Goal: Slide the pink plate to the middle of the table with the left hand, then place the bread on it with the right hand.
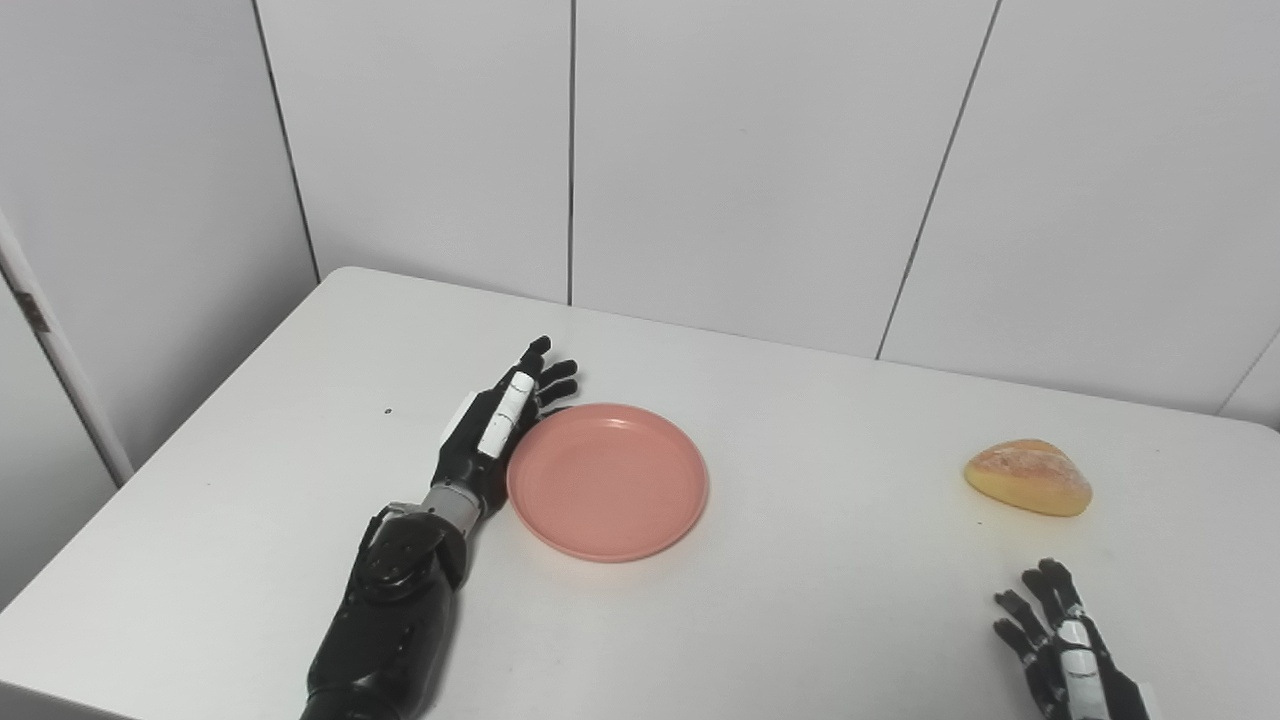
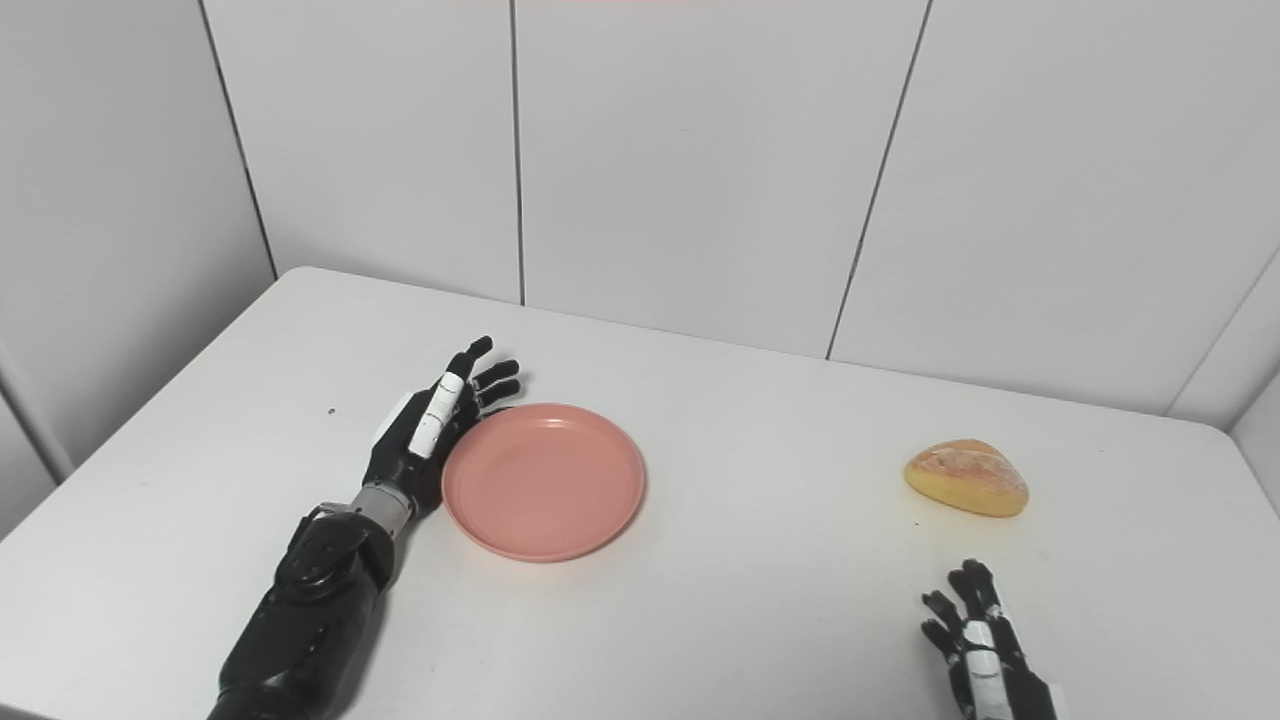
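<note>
A round pink plate [image 1: 608, 480] lies flat on the white table, left of its middle. My left hand [image 1: 497, 425] stands on edge against the plate's left rim, fingers stretched out and apart, holding nothing. A golden bread roll [image 1: 1028, 477] rests on the table far to the right. My right hand [image 1: 1065, 650] sits low at the front right, below the bread and apart from it, fingers spread and empty.
The white table [image 1: 820, 590] ends in a grey panelled wall [image 1: 760, 170] at the back. Its left edge runs diagonally past my left arm. A small dark speck [image 1: 388, 410] marks the tabletop left of my left hand.
</note>
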Robot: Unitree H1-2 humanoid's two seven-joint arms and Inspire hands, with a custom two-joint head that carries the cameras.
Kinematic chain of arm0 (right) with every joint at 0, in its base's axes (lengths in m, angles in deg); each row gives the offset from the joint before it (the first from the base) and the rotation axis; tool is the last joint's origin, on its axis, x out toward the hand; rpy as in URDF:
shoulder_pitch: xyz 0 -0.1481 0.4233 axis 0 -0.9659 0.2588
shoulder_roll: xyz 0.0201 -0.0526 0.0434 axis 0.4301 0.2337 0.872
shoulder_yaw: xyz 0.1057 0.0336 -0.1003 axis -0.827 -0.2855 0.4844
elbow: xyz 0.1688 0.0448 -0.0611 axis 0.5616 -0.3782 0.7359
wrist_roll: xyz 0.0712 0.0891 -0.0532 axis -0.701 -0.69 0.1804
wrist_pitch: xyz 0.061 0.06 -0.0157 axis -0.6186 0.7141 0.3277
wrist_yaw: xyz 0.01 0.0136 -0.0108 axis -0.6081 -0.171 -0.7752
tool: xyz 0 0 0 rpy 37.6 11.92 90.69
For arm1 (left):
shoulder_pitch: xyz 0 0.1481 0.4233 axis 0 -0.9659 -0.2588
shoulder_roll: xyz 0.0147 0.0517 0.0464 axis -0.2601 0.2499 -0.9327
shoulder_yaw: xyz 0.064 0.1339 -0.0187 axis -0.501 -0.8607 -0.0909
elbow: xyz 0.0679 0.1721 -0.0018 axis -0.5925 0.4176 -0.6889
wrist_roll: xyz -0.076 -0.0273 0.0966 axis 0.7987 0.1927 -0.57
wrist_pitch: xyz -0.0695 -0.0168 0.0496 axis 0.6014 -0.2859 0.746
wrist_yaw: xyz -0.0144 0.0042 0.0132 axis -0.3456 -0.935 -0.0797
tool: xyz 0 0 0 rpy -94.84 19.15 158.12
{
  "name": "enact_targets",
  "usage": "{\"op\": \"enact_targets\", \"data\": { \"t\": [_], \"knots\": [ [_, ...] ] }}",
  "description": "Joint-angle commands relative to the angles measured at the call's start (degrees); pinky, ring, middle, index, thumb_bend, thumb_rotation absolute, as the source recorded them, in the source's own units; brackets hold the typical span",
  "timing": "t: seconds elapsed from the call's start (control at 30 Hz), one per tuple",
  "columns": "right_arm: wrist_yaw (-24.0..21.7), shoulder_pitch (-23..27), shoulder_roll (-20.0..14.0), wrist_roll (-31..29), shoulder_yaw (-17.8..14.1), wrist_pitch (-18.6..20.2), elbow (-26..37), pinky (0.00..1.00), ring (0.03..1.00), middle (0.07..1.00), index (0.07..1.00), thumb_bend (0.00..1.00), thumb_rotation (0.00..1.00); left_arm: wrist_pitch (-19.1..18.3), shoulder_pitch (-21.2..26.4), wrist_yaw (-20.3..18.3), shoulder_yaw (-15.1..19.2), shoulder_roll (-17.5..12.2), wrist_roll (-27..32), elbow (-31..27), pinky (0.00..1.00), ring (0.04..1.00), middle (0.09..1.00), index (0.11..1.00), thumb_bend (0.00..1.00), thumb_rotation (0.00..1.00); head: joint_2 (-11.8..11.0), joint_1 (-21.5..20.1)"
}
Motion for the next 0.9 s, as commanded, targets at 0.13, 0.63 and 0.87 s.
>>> {"op": "enact_targets", "data": {
  "t": [0.13,0.63,0.87],
  "knots": [
    [0.8,-0.9,1.7,1.5,1.6,1.5,1.4,0.88,0.887,0.938,0.934,0.79,0.84,-3.2,-1.2,2.0,-0.6,2.1,-0.7,-3.8,0.79,0.869,0.867,0.947,0.77,0.84,1.4,-4.6],
    [4.2,-0.3,4.2,4.6,5.4,2.5,1.7,0.88,0.886,0.941,0.936,0.79,0.86,-4.4,-0.8,9.6,-0.9,9.3,-2.8,-3.7,0.76,0.871,0.891,0.987,0.74,0.85,1.5,-10.2],
    [4.9,-0.1,4.5,4.2,6.2,2.8,1.9,0.88,0.887,0.937,0.930,0.78,0.85,-6.4,-0.4,9.8,-1.3,11.4,-2.5,-4.6,0.79,0.884,0.894,0.982,0.74,0.85,1.3,-10.3]
  ]
}}
